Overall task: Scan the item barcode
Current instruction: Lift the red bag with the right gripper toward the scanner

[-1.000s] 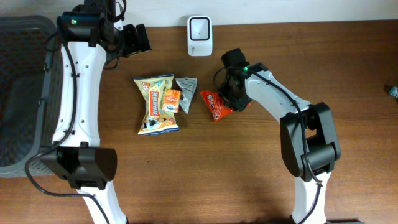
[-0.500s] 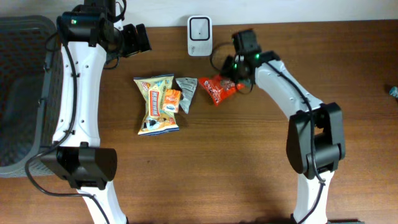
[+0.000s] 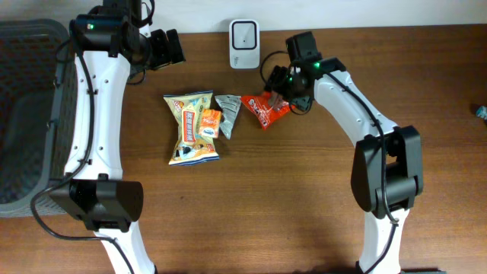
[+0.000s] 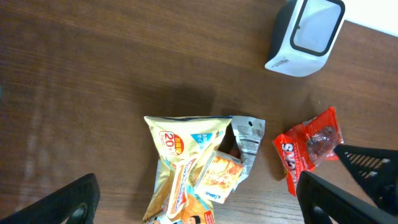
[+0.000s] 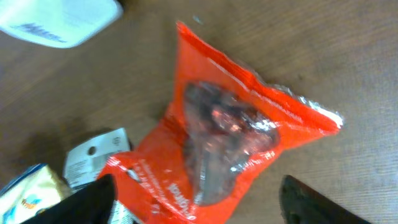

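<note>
Right end effector [image 5: 196,186]: fingers spread wide, nothing gripped. It hovered directly over the red snack packet [image 5: 230,124], one finger on each side in the wrist view. The packet lay flat on the table [image 3: 304,190], printed side up, and I couldn't spot a barcode on that face. It sat near the white scanner [image 3: 244,34], in front of it and a little to the right, but not under the scanner window. My read: the packet was set down close to the scanner for a regrasp or a flip, so the scan probably wasn't done yet.

The packet's left tip was just beside the silver pouch [image 3: 228,113] — touching or not, can't tell. Beyond that was the yellow snack bag [image 3: 192,129], with a small orange packet [image 3: 210,122] lying on it.

Left end effector [image 4: 198,186]: fully open and empty, held high above the pile near the table's back edge — likely parked clear of the right arm's workspace. The basket [image 3: 23,114] sat at the far left, well apart from the items.
</note>
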Robot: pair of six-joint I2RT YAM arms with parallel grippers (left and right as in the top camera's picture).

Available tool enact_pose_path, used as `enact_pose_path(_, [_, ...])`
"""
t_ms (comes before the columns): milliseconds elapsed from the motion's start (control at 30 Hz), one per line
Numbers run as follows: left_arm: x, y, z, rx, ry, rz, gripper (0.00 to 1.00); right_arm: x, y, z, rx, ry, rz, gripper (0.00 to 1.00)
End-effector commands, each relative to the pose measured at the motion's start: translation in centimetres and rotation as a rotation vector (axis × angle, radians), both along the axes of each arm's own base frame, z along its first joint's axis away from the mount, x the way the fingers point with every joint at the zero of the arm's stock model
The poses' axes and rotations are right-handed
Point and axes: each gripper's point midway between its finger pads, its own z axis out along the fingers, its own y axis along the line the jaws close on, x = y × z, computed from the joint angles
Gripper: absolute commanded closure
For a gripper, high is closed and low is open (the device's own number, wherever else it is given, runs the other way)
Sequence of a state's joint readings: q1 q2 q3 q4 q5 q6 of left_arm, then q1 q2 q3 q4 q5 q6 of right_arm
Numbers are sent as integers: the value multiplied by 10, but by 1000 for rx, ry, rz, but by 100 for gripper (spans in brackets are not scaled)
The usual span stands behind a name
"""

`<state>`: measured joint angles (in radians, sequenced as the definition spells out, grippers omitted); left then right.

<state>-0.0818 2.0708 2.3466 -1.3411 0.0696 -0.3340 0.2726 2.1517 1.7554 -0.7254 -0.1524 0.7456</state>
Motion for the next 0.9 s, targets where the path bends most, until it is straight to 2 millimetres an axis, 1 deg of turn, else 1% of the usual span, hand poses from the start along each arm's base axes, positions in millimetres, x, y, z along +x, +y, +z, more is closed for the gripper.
enact_pose_path(0, [0, 5, 4, 5, -10, 18, 1, -12, -1, -19, -10, 65, -15, 14])
enact_pose_path(100, [0, 5, 4, 5, -11, 17, 1, -24, 5, -23, -23, 103, 2, 27])
enact_pose_path(167, [0, 5, 4, 5, -10, 18, 1, -29, 10, -25, -27, 112, 15, 30])
enact_pose_path(200, [0, 5, 4, 6, -10, 18, 1, -31, 13, -26, -28, 115, 21, 30])
enact_pose_path(233, [0, 5, 4, 5, -11, 18, 1, -33, 17, -27, -29, 117, 30, 27])
enact_pose_path(267, [0, 5, 4, 5, -11, 18, 1, -35, 21, -27, -31, 118, 39, 1])
enact_pose_path(367, [0, 5, 4, 5, -11, 18, 1, -38, 31, -27, -37, 112, 61, 1])
enact_pose_path(500, [0, 5, 4, 5, -10, 18, 1, -38, 28, -31, -68, 109, 53, 1])
enact_pose_path(533, [0, 5, 4, 5, -10, 17, 1, -38, 27, -34, -76, 113, 49, 14])
enact_pose_path(567, [0, 5, 4, 5, -10, 18, 1, -40, 20, -43, -97, 143, -7, 27])
enact_pose_path(600, [0, 5, 4, 5, -11, 18, 1, -42, 19, -46, -98, 156, -23, 27])
enact_pose_path(633, [0, 5, 4, 5, -11, 18, 1, -45, 20, -54, -94, 180, -34, 27])
enact_pose_path(667, [0, 5, 4, 5, -11, 18, 1, -46, 21, -59, -96, 190, -35, 21])
enact_pose_path(700, [0, 5, 4, 5, -10, 18, 1, -46, 22, -61, -96, 189, -32, 17])
enact_pose_path(767, [0, 5, 4, 5, -11, 18, 1, -47, 24, -62, -101, 188, -27, 14])
enact_pose_path(867, [0, 5, 4, 6, -10, 18, 1, -46, 24, -62, -102, 184, -28, 14])
